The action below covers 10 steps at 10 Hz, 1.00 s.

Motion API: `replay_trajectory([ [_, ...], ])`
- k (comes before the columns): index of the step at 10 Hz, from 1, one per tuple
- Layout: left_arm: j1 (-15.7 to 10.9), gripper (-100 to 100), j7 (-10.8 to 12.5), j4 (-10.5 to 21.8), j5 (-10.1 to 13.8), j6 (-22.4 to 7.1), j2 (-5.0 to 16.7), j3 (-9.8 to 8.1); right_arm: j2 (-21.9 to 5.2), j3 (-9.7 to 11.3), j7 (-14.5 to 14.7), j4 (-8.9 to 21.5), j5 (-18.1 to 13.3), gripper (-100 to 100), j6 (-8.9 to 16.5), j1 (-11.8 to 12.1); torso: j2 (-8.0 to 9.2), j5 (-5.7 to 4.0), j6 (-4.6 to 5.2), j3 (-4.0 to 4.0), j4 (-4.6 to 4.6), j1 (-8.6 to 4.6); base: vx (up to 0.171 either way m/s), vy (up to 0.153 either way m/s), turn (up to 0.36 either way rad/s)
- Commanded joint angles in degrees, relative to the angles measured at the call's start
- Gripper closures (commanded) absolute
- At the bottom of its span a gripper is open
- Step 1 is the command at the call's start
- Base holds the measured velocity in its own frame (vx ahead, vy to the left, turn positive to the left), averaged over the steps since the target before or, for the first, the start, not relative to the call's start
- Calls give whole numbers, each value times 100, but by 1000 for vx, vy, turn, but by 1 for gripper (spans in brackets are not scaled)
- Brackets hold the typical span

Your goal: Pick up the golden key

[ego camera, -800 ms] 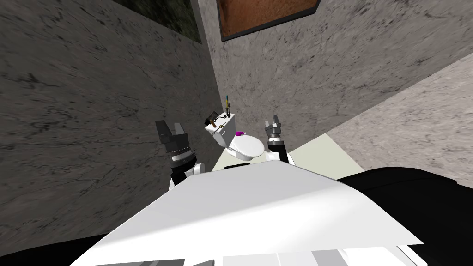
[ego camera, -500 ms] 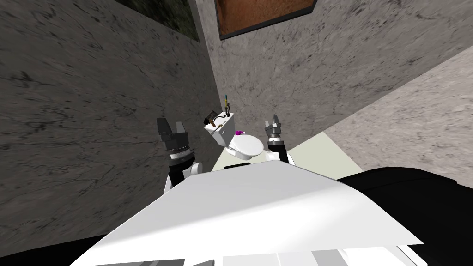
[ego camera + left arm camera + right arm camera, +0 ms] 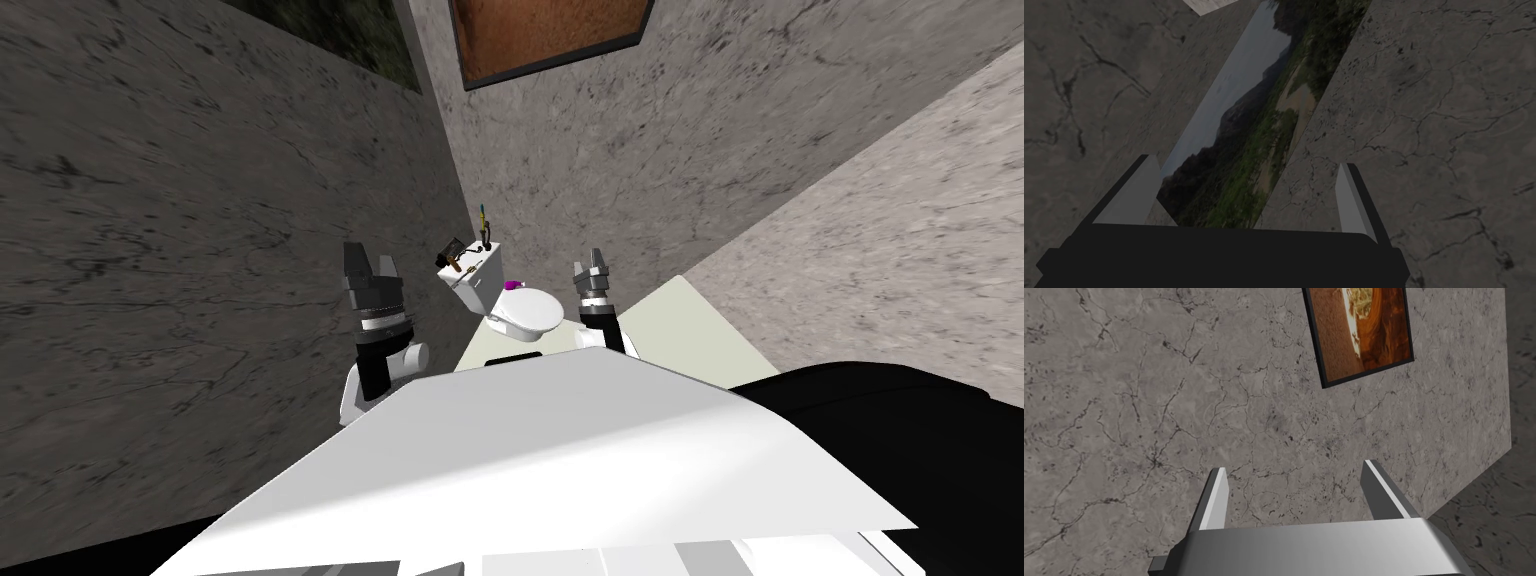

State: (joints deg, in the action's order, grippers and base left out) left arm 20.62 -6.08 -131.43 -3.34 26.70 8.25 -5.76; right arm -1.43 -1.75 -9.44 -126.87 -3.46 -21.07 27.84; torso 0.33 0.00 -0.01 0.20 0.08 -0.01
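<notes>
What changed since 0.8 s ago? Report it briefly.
The camera turned slightly. The left gripper rose a little as its forearm swung leftward; it is open, holding nothing. The right gripper stayed raised and open; the small items on the toilet tank stayed put.

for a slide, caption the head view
Left arm and right arm raised, jaws open, flanking a white toilet with the golden key on its tank.

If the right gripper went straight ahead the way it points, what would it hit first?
Probably the grey marbled wall beside the framed picture; nothing else shows ahead of its open fingers.
</notes>
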Motion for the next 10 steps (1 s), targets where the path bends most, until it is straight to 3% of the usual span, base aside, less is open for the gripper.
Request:
replay_trajectory([
  [1,-239,-100,86,53,32,-286,117,-170,0,0,0,0,0,0,0,0,0,0,0,0,0,0,-68,-10,-63],
  [4,-452,-100,164,117,53,-609,197,-309,0,0,0,0,0,0,0,0,-10,-1,2,-7,-3,-3,-58,-16,-62],
  [5,-676,-100,253,192,75,-830,272,-453,0,0,0,0,0,0,0,0,-11,-1,0,-7,-3,-4,-66,-19,-82],
  [6,-676,-100,253,192,75,-905,272,-453,0,0,0,0,0,0,0,0,-9,-1,2,-6,-3,-4,-57,-14,-51],
  [7,-911,-100,353,277,98,-1131,341,-600,0,0,0,0,0,0,0,0,-12,0,0,-7,-3,-2,-67,-18,-111],
  [8,-911,-100,353,277,98,-1225,341,-600,0,0,0,0,0,0,0,0,-10,-1,2,-7,-3,-3,-61,-19,-52],
  [9,-1153,-100,463,374,122,-1408,405,-749,0,0,0,0,0,0,0,0,-11,-1,-1,-7,-3,-3,-69,-29,-105],
  [10,-1153,-100,463,374,122,-1571,405,-749,0,0,0,0,0,0,0,0,-8,-2,1,-5,-2,-6,-52,-18,-46],
])
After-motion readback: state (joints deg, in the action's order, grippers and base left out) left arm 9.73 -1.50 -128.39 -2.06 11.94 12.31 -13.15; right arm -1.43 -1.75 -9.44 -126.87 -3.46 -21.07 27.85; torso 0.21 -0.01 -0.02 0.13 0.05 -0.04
